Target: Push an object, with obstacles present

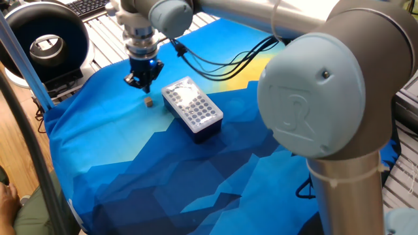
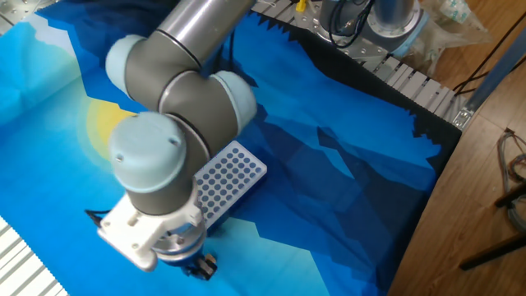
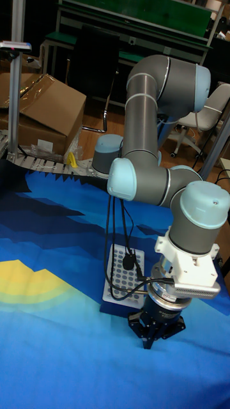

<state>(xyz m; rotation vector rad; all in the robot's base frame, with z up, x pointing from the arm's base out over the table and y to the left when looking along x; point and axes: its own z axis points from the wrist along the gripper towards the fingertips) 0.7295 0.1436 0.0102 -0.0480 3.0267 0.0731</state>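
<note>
The object, a tiny tan cube (image 1: 149, 102), lies on the blue cloth just left of the obstacle, a box with a white holed top and dark blue sides (image 1: 192, 108) (image 2: 226, 185) (image 3: 122, 275). My gripper (image 1: 142, 85) points down with its fingers together and nothing held, a short way beyond the cube toward the cloth's far edge and apart from it. In the other fixed view the gripper (image 2: 200, 267) hangs low at the box's near end and covers the cube. In the tall fixed view the gripper (image 3: 149, 342) tapers to a point over the cloth; no cube shows there.
A black round device (image 1: 42, 39) and a keyboard (image 1: 98, 5) sit past the cloth's far left corner on metal slats. Black cables (image 1: 215, 55) trail from the wrist over the cloth. The arm's big elbow (image 1: 320, 85) fills the right foreground.
</note>
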